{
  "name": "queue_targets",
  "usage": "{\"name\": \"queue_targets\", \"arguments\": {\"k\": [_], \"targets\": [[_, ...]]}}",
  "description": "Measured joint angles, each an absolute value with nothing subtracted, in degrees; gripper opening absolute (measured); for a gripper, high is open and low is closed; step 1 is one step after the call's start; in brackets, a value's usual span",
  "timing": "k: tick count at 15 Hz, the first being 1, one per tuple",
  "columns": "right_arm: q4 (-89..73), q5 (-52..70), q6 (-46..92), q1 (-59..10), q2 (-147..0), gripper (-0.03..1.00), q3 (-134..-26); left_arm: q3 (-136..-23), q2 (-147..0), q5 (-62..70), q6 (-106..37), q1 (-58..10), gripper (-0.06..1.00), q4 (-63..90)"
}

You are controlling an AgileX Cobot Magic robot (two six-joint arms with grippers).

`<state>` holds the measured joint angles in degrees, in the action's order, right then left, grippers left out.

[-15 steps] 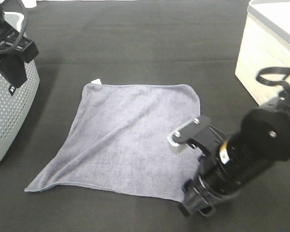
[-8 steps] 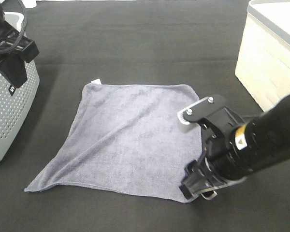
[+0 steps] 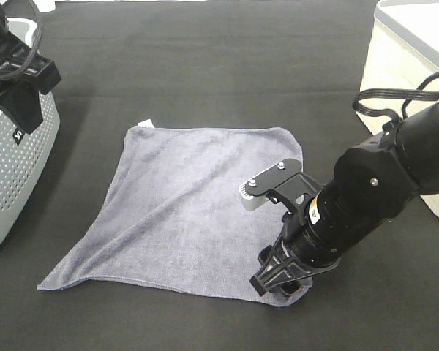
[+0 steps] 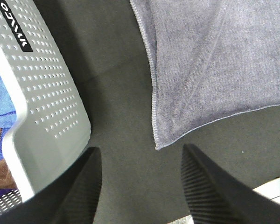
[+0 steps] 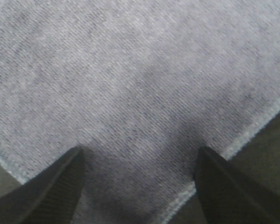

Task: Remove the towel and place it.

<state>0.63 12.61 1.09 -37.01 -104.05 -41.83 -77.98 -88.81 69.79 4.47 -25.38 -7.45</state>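
The grey-lavender towel [image 3: 183, 205] lies spread flat on the black table, with its small white tag [image 3: 145, 122] at the far left corner. My right gripper [image 3: 279, 282] is down at the towel's near right corner. In the right wrist view the towel [image 5: 130, 70] fills the picture, and the right gripper [image 5: 140, 186] is open with its fingers astride that hemmed corner. The left gripper [image 4: 140, 186] hangs open and empty above bare table beside the basket, just short of the towel's [image 4: 214, 56] near left corner.
A white perforated laundry basket [image 3: 14, 168] stands at the left edge, under the left arm [image 3: 18, 88]. Blue and brown cloth shows inside the basket [image 4: 42, 93]. A white box [image 3: 406, 80] stands at the back right.
The right arm has shifted left and turned over the towel's near right corner. The left arm and the towel have stayed put.
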Motion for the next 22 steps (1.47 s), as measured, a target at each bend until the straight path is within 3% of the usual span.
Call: {"name": "queue_targets", "arguments": {"k": [16, 22], "targets": [[4.0, 22.1, 0.0, -36.8, -101.4, 0.65, -40.1, -78.0, -88.8, 69.8, 4.3, -25.4, 0.50, -7.4], [4.5, 30.9, -1.8, -36.8, -90.9, 0.65, -39.8, -78.0, -88.8, 69.8, 4.2, -25.4, 0.50, -7.4]]}}
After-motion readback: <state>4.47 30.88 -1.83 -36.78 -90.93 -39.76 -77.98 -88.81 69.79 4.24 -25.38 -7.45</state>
